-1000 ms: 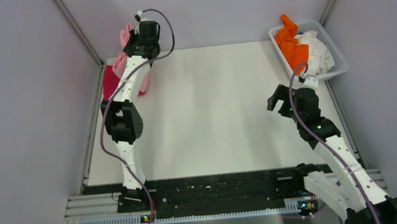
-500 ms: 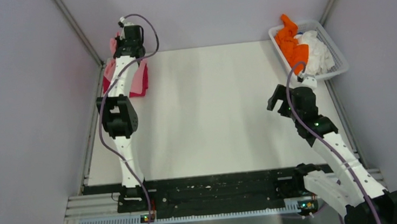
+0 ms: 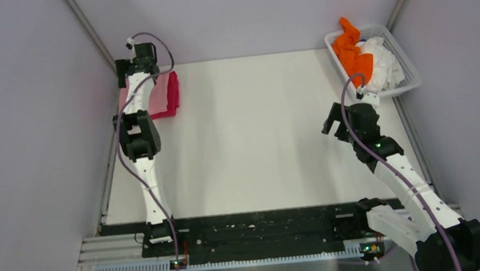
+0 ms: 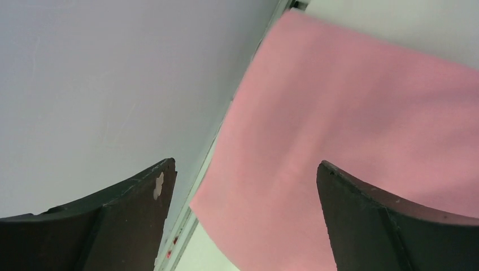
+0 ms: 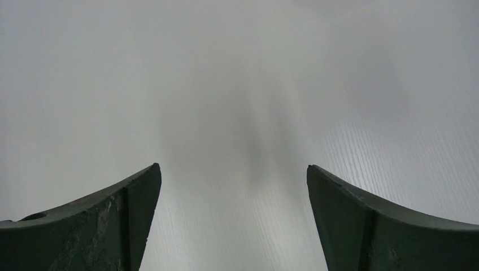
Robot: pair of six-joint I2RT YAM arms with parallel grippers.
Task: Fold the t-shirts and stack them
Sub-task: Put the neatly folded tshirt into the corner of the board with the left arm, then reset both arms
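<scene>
A folded light pink shirt (image 3: 163,93) lies at the far left corner of the counter (image 3: 257,134), on top of a deep red shirt (image 3: 171,111) whose edge shows along its right and near sides. The left hand (image 4: 244,165) hangs over the pink shirt's left edge by the wall, fingers spread wide and holding nothing. The right hand (image 5: 233,166) is wide too and empty, over bare counter near the white basket (image 3: 412,78) in the far right corner, where an orange shirt (image 3: 351,50) and a white shirt (image 3: 382,64) sit bunched together
</scene>
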